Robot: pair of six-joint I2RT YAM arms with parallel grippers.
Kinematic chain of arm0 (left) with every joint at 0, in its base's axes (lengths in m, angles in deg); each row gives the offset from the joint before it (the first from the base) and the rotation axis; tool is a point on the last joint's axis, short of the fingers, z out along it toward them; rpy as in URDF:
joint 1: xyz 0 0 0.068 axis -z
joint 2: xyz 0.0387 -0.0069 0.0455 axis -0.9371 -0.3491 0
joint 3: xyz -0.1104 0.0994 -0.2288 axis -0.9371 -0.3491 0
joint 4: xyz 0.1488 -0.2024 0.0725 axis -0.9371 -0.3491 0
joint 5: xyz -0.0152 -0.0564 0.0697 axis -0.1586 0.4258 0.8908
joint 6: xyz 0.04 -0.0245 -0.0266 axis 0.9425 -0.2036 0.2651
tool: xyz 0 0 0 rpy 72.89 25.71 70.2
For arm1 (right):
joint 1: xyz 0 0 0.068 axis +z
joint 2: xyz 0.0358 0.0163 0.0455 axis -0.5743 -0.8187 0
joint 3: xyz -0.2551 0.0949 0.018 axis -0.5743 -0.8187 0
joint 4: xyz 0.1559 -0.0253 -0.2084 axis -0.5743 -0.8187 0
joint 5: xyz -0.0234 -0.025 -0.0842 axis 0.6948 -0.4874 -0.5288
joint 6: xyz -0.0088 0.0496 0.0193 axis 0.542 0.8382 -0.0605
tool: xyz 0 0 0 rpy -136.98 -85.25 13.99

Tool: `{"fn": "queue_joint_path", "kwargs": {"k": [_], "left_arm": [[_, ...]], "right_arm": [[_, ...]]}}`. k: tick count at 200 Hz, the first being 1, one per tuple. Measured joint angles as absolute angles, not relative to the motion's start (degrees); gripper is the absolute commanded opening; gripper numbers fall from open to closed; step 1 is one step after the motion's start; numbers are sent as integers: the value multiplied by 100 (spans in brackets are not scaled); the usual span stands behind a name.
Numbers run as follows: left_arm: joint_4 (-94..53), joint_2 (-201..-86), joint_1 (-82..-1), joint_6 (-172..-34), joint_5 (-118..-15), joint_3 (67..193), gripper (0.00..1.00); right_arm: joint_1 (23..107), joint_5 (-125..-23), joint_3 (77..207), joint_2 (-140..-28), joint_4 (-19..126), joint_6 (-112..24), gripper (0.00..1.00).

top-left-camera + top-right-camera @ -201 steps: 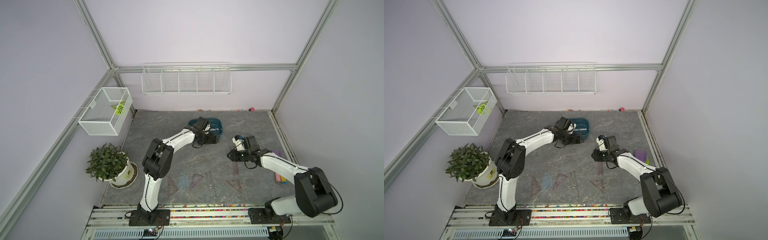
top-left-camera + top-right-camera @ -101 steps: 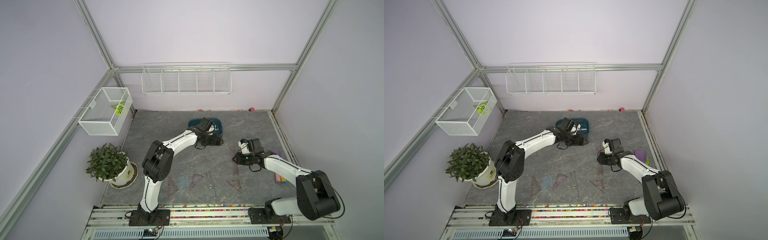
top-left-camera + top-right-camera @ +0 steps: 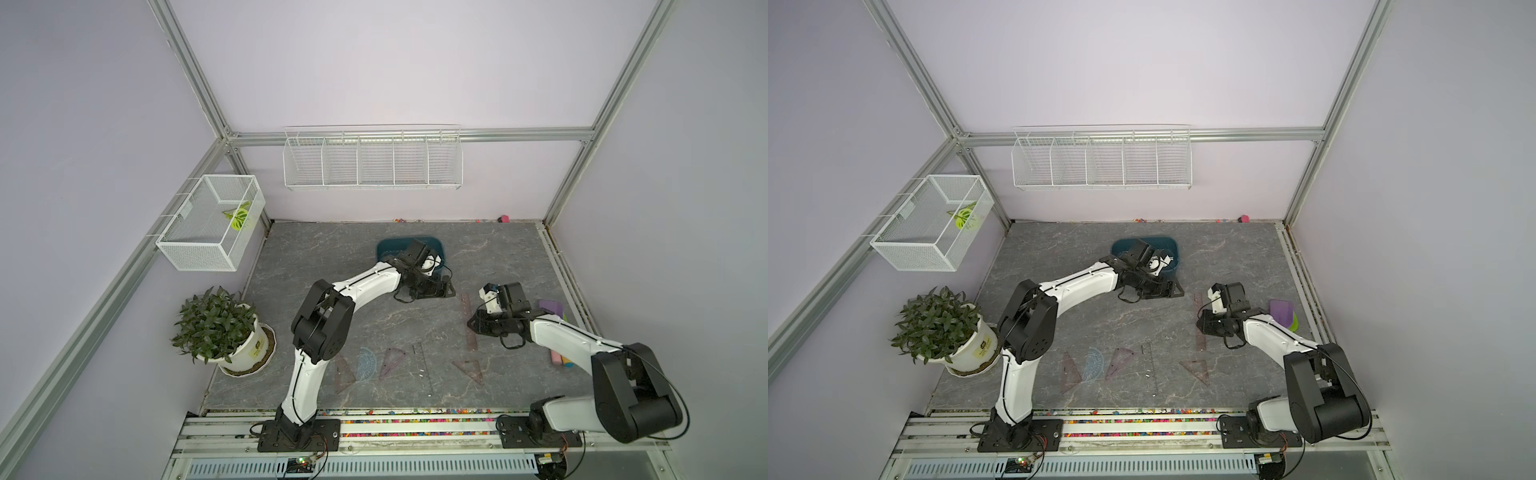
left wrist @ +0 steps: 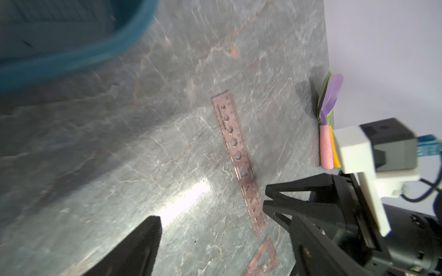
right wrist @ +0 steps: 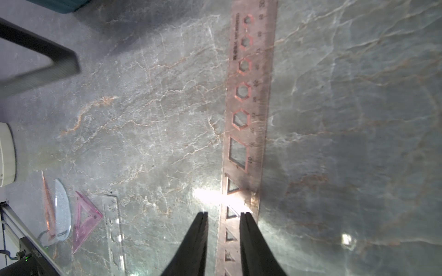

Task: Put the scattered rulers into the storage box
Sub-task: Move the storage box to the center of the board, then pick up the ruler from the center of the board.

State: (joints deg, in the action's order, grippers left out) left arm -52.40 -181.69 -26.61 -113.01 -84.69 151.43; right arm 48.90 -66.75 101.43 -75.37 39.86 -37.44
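The box [image 4: 79, 53] is blurred and cropped; in both top views the left arm [image 3: 365, 286] half hides it.

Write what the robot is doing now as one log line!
left end effector: open, empty, near box | right end effector: open, jaws straddling edge of brown ruler | ruler lying flat

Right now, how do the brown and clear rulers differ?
The brown ruler is smoky-tinted; the clear ruler is colourless. The brown ruler has hexagon and triangle cut-outs; the clear ruler shows only small marks. The right tool is over the brown ruler; none is near the clear ruler. Both lie flat on the table, outside the box.
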Motion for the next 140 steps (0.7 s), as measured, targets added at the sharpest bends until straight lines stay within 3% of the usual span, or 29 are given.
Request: {"fn": "queue_joint_path", "kwargs": {"k": [140], "left_arm": [[-5876, -19546, -2584, -11215, -9457, 16465, 85]], "right_arm": [[4846, -6824, 10200, -8075, 4327, -3595, 28]]}}
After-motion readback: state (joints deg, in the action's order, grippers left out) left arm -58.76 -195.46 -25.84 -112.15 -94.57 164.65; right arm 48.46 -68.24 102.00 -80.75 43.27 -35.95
